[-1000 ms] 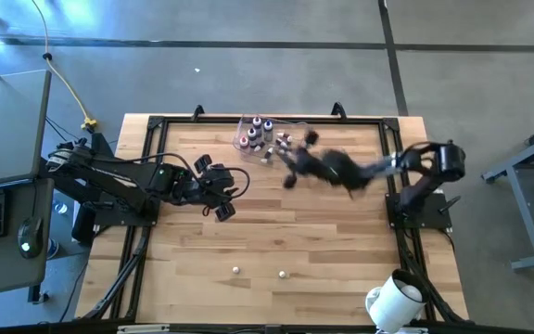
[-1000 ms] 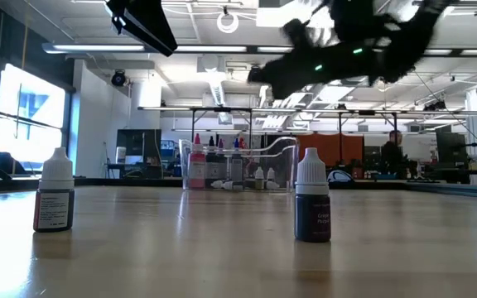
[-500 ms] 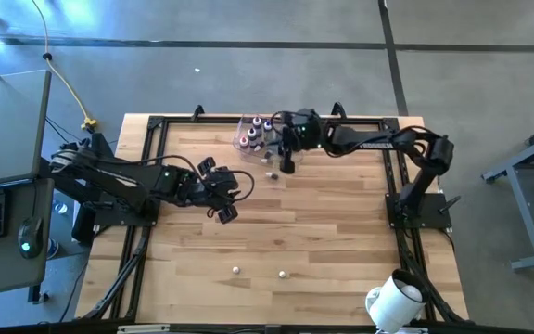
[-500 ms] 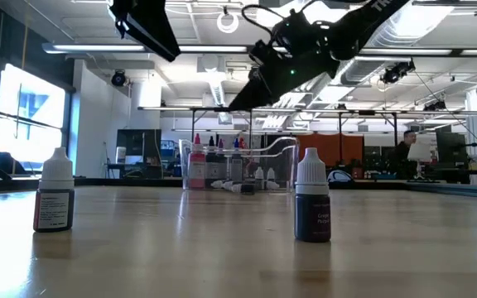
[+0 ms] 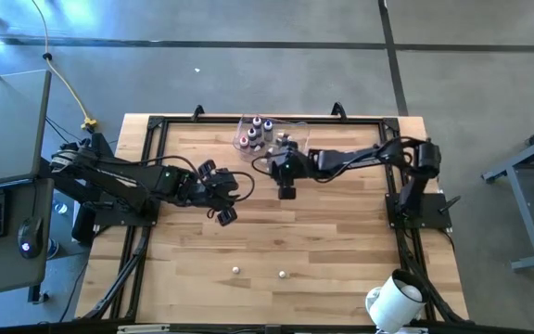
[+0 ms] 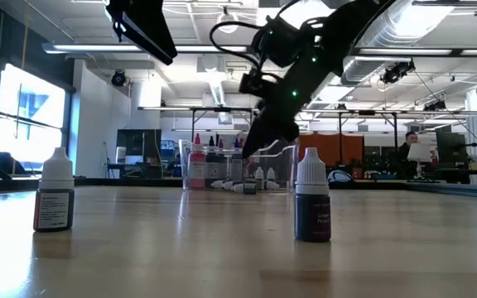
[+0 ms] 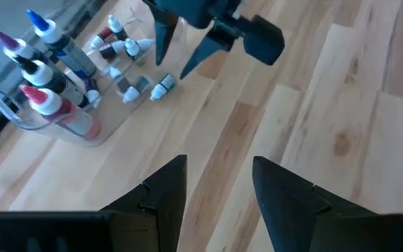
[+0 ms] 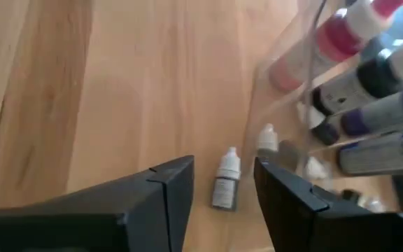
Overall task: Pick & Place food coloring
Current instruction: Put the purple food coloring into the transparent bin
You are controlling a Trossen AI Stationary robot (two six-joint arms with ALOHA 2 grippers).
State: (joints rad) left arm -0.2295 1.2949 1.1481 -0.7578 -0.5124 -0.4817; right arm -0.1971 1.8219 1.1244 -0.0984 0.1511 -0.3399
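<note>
Several tiny white-capped food coloring bottles point(image 5: 273, 154) lie and stand in a clear tub point(image 5: 265, 133) at the table's far side, and one lies just outside it. The tub holds taller bottles point(image 7: 44, 91). Two more tiny bottles point(image 6: 55, 190) point(image 6: 311, 197) stand upright near the front edge. My right gripper point(image 5: 274, 169) is open just above the loose bottle. In its wrist view one tiny bottle point(image 8: 226, 183) lies on the table between its fingers point(image 8: 170, 185), untouched. My left gripper point(image 7: 219, 185) is open and empty, above the table's left middle point(image 5: 230, 197).
A big white cylinder point(image 5: 395, 301) stands at the front right corner. The clear tub's wall point(image 8: 313, 42) is close beside my right gripper. Bare wood point(image 5: 323, 232) lies between the tub and the two front bottles point(image 5: 236, 270) point(image 5: 282, 275).
My right gripper has swung from the table's middle toward the far edge by the tub. It has then come down and a little nearer, over the loose tiny bottle beside the tub. My left gripper has kept still.
</note>
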